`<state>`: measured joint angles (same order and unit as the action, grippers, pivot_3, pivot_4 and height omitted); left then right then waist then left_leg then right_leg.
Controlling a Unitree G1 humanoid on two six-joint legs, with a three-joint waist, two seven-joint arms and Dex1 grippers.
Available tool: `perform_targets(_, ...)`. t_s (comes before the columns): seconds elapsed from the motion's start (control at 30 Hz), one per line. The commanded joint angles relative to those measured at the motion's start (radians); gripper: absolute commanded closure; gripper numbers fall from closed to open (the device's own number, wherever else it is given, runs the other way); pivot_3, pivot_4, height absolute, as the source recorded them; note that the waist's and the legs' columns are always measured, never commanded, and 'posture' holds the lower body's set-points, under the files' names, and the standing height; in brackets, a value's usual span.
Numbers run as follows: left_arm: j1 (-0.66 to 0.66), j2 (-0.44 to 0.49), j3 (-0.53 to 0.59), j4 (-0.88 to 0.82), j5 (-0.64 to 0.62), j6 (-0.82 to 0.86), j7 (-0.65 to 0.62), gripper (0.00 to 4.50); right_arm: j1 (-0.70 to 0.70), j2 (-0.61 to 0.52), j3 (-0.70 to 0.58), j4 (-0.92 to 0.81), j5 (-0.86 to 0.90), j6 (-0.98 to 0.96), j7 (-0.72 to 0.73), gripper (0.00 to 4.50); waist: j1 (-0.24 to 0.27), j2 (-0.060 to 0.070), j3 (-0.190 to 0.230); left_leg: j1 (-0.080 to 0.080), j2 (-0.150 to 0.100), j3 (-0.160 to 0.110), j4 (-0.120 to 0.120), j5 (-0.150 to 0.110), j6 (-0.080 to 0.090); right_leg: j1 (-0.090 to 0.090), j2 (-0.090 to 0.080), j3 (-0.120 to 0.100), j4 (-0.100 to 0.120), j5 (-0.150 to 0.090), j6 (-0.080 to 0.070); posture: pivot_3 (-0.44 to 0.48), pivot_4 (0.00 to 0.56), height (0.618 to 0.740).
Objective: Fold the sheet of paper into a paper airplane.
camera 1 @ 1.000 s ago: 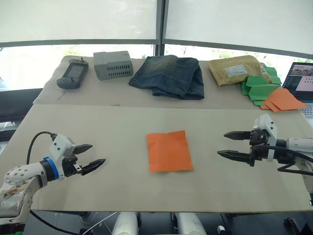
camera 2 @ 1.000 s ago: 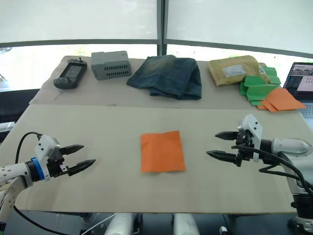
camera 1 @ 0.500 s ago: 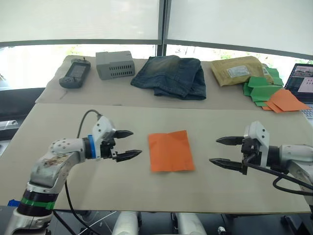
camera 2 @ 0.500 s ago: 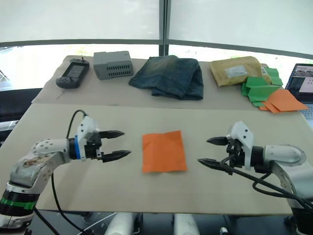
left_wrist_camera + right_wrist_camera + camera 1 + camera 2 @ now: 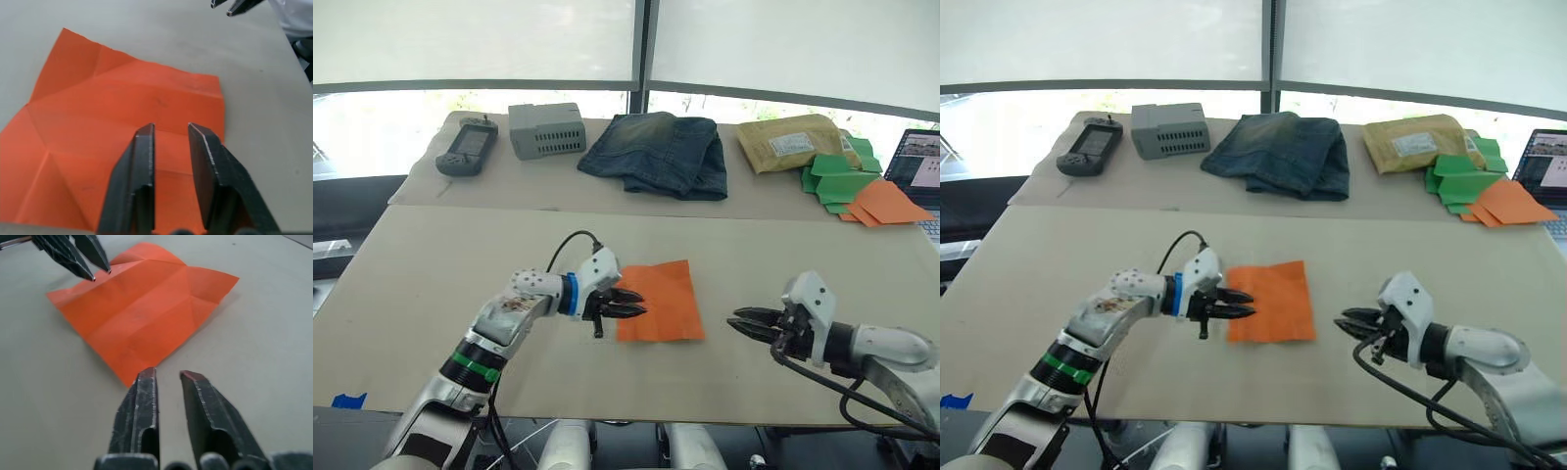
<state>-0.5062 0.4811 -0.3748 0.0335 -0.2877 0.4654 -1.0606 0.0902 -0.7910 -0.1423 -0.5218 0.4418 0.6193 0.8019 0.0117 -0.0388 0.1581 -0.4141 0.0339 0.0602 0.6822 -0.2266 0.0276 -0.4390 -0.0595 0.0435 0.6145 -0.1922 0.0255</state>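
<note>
The sheet of paper (image 5: 656, 301) lies flat on the counter (image 5: 431, 294), about midway along its width and somewhat nearer the near edge than the far edge. It is unfolded but creased; diagonal and straight fold lines show across its surface in both wrist views.

Left pincer (image 5: 631, 303): positioned over the sheet's left edge, fingers pointing toward the right edge of the counter. The left wrist view shows its two fingers (image 5: 141, 166) set narrowly apart, with a slim gap between them and nothing held. Whether the tips touch the sheet cannot be determined.

Right pincer (image 5: 742, 321): on the counter's near right portion, just clear of the sheet's right edge, fingers pointing toward the sheet. The right wrist view shows its fingers (image 5: 144, 406) likewise slightly parted and empty, with the nearest corner of the sheet just ahead of the tips.

Along the far edge, on a separate strip of counter: a handheld device (image 5: 463, 149), a grey box (image 5: 546, 128), folded jeans (image 5: 656, 152), a padded envelope (image 5: 793, 143), green paper shapes (image 5: 837, 174), paler orange pieces (image 5: 886, 201), and a laptop (image 5: 920, 162) at the far right corner.
</note>
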Motion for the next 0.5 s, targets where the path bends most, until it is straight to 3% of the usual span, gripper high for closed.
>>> perform_targets(0.03, -0.036, -0.035, -0.023, 0.063, 0.072, -0.035, 0.036, 4.48, -0.046, 0.028, 0.071, 0.013, -0.084, -0.003, -0.089, 4.50, 0.000, 0.000, 0.000, 0.000, 0.000, 0.000, 0.000, 0.000, 0.000, 0.000, 0.000, 0.000, 0.000, 0.000, 0.000, 0.000, 0.150, 0.722)
perform_targets(0.3, -0.002, -0.040, -0.027, 0.112, 0.119, -0.035, 0.038, 4.48, -0.159, 0.056, 0.161, 0.118, -0.172, -0.048, -0.113, 4.50, -0.001, 0.000, 0.000, 0.000, 0.000, 0.000, 0.000, 0.000, 0.000, 0.001, 0.000, 0.000, 0.000, 0.000, 0.000, 0.000, 0.150, 0.722)
perform_targets(0.5, 0.028, -0.056, -0.029, 0.112, 0.133, -0.036, 0.058, 4.48, -0.275, 0.079, 0.226, 0.265, -0.179, -0.105, -0.009, 4.50, -0.003, 0.001, 0.000, 0.003, 0.000, 0.000, 0.000, 0.000, 0.000, 0.003, 0.000, 0.000, 0.001, 0.000, 0.000, 0.000, 0.150, 0.722)
